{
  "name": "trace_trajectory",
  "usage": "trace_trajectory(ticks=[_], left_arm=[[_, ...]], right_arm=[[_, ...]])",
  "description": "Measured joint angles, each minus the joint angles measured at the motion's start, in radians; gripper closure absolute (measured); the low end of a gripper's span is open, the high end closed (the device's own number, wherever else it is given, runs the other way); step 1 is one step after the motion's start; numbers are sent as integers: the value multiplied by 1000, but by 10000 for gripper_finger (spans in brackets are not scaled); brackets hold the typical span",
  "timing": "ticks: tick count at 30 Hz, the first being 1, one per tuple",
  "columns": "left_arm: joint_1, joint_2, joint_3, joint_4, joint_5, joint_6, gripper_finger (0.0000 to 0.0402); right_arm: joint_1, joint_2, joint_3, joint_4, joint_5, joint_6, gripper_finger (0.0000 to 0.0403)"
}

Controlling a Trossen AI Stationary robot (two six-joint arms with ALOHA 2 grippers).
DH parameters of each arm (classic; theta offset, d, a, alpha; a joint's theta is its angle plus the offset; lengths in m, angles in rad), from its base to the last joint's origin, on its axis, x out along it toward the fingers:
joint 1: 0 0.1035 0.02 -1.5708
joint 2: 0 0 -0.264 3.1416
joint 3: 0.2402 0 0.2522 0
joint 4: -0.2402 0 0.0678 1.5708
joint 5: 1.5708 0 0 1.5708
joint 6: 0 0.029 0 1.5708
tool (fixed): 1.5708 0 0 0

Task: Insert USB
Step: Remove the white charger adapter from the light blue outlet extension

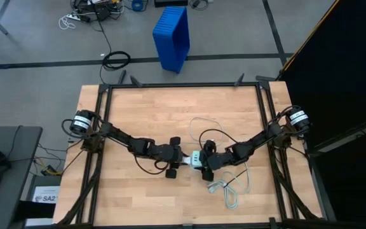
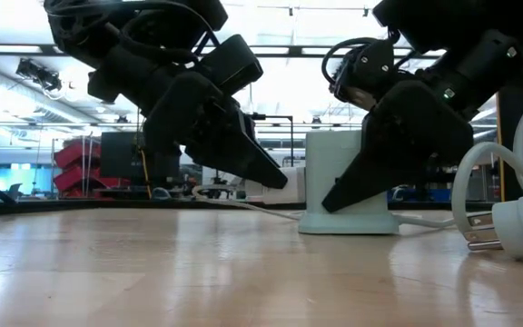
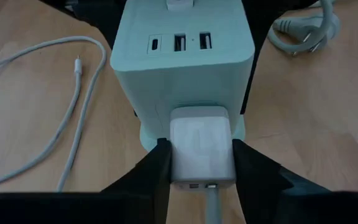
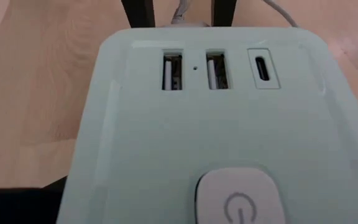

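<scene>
USB cable (image 3: 76,64) is in neither of my claws. Its small plug lies loose on the wood toward the upper left of the left wrist view, and the thin cord loops away from it across the table (image 1: 145,108). My left claw (image 3: 197,152) is pinching a white adapter (image 3: 201,146) that sits in the near side of the charger block (image 3: 182,71), with one finger against each flank. My right claw (image 1: 204,161) grips the block from the far side, its dark fingers showing at both edges of the block at the top of that same view. The three ports (image 4: 213,70) on the block's top face are all empty. The risk I see is that both claws are busy and the plug is out of reach. If I let go with the left, a careless pull could drag the adapter out or tip the block. If the right loosens, the block may slide when a plug is pushed in. The slack loop could also snag on an arm, and the bundled cord (image 1: 224,187) at the lower right lies nearby.
</scene>
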Motion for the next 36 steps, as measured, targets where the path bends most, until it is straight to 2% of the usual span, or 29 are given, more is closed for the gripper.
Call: trace_trajectory(ticks=[9, 14, 24, 36], left_arm=[[-2, -90, -11, -208, -34, -22, 283], [-16, -101, -10, -212, -57, -25, 283], [-22, -104, -8, -189, -63, -23, 283], [-23, -104, -8, -182, -63, -23, 282]], right_arm=[[1, -4, -3, -20, 9, 15, 119], [1, -3, -4, -15, 12, 22, 116], [2, -41, -8, -18, -9, 41, 66], [26, -141, -7, -62, -48, 41, 86]])
